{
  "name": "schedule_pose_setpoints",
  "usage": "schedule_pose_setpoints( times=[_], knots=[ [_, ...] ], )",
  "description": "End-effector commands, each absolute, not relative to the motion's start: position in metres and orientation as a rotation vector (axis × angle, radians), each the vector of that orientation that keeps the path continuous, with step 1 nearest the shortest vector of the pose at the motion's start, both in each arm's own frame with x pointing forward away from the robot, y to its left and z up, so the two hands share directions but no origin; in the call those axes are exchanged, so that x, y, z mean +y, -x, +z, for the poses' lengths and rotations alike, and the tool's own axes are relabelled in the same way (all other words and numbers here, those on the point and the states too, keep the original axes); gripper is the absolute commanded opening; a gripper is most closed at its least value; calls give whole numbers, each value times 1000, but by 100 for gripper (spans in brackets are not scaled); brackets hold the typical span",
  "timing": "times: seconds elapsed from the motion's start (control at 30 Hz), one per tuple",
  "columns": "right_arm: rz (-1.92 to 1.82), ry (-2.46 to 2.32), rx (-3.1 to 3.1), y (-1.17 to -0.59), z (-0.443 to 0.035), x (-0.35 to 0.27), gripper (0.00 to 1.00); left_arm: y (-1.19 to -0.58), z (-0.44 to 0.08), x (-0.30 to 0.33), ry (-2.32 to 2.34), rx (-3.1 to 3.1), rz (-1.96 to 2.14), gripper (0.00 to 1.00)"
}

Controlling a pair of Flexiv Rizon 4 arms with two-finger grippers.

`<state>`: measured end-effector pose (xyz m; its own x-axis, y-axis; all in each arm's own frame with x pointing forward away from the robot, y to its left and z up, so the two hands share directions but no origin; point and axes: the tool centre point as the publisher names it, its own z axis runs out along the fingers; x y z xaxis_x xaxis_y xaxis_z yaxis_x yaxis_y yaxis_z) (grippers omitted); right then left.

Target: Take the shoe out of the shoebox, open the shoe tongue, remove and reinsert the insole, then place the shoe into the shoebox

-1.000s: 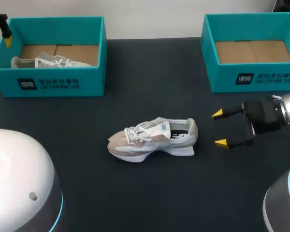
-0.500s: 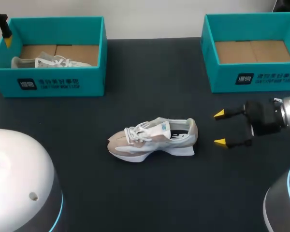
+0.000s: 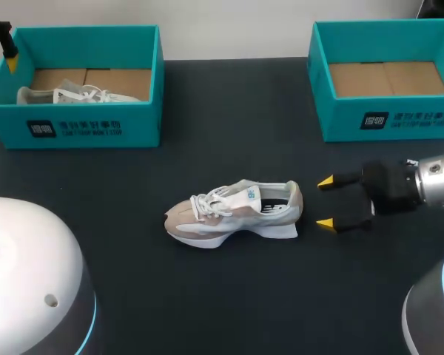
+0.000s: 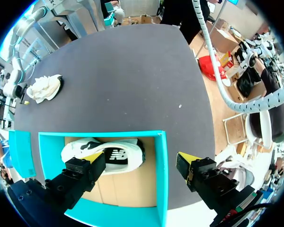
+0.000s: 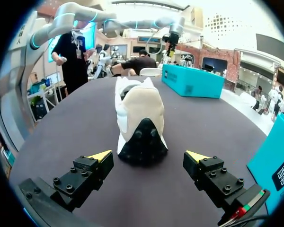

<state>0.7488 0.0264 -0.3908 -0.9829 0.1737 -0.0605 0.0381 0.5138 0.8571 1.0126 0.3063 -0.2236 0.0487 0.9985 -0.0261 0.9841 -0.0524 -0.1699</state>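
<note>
- While resting on its sole at the middle of the bench (image 3: 133, 185), the shoe (image 3: 233, 211) is seen outside both boxes, its heel turned toward the right hand (image 3: 327, 201).
- Right hand: fingers spread, nothing gripped; heel just ahead, not touched.
- Left hand (image 4: 137, 160): open, held above the left shoebox (image 4: 162, 179); a second shoe (image 4: 109, 153) is seen inside.
- Right shoebox (image 3: 399, 122) is noted at the far right.

You are looking at a beige-and-white shoe (image 3: 233, 212) on a black table (image 3: 207, 296); the teal ten o'clock shoebox (image 3: 137, 122) and two o'clock shoebox (image 3: 337, 122) are showing tan floors.
</note>
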Motion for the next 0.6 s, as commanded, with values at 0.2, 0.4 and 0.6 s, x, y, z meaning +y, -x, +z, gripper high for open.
schedule_pose_setpoints(
  times=[0.2,0.4,0.6],
  knots=[
    [1478,-171,2639,-756,-400,47,100,-1012,-223,307,2197,-2086,203,100],
    [1513,-167,2635,-755,-404,61,100,-1012,-223,307,2197,-2086,203,100],
    [1547,-152,2637,-755,-411,74,100,-1012,-223,307,2197,-2086,203,100]
  ],
)
